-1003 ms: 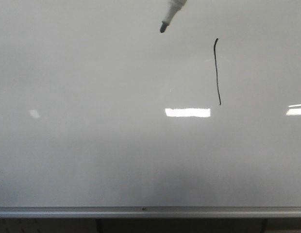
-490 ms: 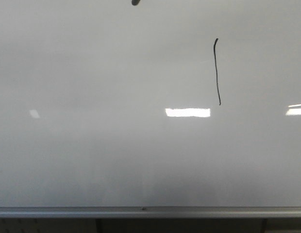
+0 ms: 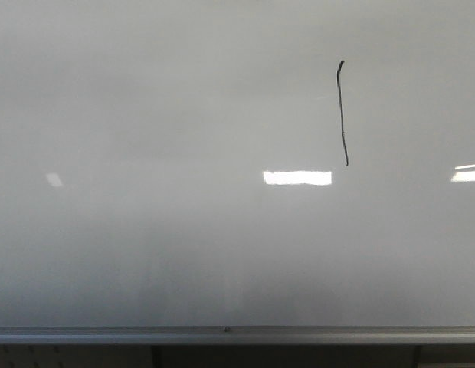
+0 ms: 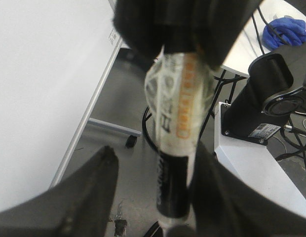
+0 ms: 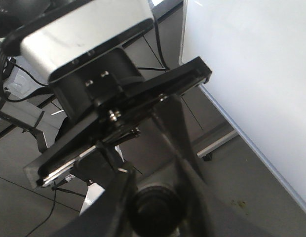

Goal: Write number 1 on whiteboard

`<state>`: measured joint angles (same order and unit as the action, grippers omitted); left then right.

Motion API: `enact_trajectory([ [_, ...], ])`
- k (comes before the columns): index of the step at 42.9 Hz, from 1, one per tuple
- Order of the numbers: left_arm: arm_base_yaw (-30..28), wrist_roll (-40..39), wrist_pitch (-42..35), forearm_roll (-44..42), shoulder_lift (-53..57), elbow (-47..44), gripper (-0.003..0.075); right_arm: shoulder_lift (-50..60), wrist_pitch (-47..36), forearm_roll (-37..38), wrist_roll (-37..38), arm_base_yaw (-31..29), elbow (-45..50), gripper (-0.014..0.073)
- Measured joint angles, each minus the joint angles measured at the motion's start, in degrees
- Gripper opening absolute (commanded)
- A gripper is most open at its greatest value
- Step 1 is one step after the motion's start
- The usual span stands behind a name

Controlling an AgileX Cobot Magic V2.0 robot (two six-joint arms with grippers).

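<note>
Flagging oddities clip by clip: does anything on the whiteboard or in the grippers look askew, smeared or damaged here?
Nothing serious. The number 1 on the whiteboard is a clean unsmeared stroke, only slightly bowed, with a small hook on top. The right gripper holds a marker that is wrapped in what looks like tape. The bright patches are light glare.

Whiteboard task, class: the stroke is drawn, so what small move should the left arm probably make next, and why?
Probably ease the left gripper further from the whiteboard and rest. The number 1 looks complete, one thin vertical stroke with a hooked top, and the marker the right gripper holds is out of the front view.
</note>
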<state>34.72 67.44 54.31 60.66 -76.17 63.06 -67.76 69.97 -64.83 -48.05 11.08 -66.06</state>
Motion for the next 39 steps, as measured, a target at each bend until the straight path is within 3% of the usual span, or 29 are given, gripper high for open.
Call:
enact_trajectory([
  [4, 0.04, 0.0, 0.89, 0.21, 0.0, 0.1, -0.002, -0.11, 0.0, 0.0, -0.12, 0.0, 0.0, -0.0108],
  [10, 0.14, 0.0, 1.01, 0.33, 0.0, 0.1, -0.002, -0.11, -0.11, 0.0, -0.32, 0.0, -0.09, -0.0074],
  [12, 0.14, 0.0, 1.05, 0.33, 0.0, 0.1, -0.002, -0.11, -0.11, 0.0, -0.32, 0.0, -0.09, -0.002],
  [19, 0.14, 0.0, 0.79, -0.63, 0.0, 0.1, -0.002, -0.11, -0.11, 0.11, -0.32, 0.0, -0.09, 0.0298],
  [22, 0.14, 0.0, 0.68, -2.81, 0.0, 0.21, -0.002, -0.11, -0.11, 0.11, -0.47, 0.0, -0.09, 0.0385],
  [32, -2.5, -3.22, 0.58, -10.42, -0.1, 0.21, -0.002, 3.53, -4.57, 2.47, -0.39, -0.78, -0.09, 0.0408],
  [39, -9.66, -7.07, -0.4, -13.34, -0.48, -0.47, -0.002, 9.58, -10.46, 5.81, 0.42, -2.88, 1.62, 0.0405],
])
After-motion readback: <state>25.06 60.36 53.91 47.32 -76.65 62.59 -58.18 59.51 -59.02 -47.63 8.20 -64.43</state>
